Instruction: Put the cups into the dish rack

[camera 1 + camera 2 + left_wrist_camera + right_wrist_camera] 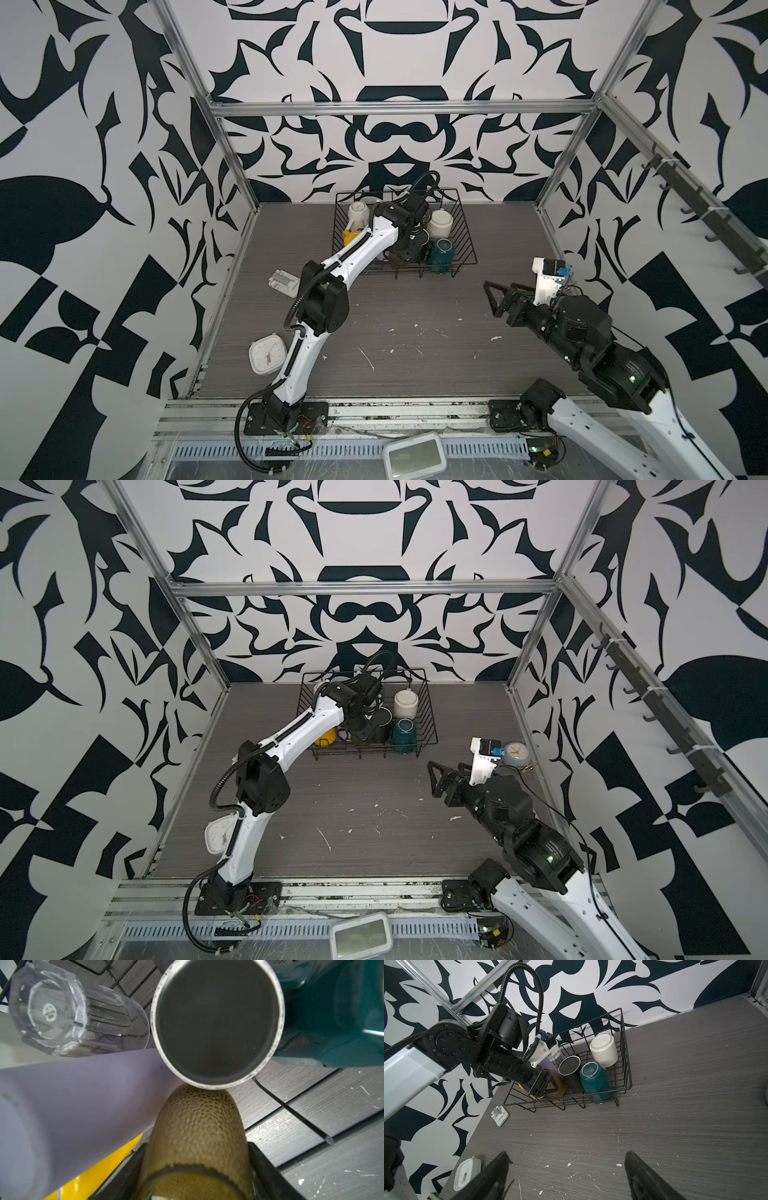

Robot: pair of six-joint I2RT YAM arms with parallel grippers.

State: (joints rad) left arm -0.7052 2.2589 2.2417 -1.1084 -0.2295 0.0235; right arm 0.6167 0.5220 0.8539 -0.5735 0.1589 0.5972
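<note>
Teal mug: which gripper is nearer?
Left. The left gripper is in the dish rack near the teal mug, holding the amber glass; the right gripper hangs open over the table outside.

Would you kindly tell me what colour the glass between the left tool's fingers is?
Amber: the glass is dimpled all over, clearest in the left wrist view.

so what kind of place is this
Probably a robot test cell, not a kitchen: an aluminium frame around patterned walls, two arms bolted along the front rail, a dish rack on a scuffed tabletop.
</note>
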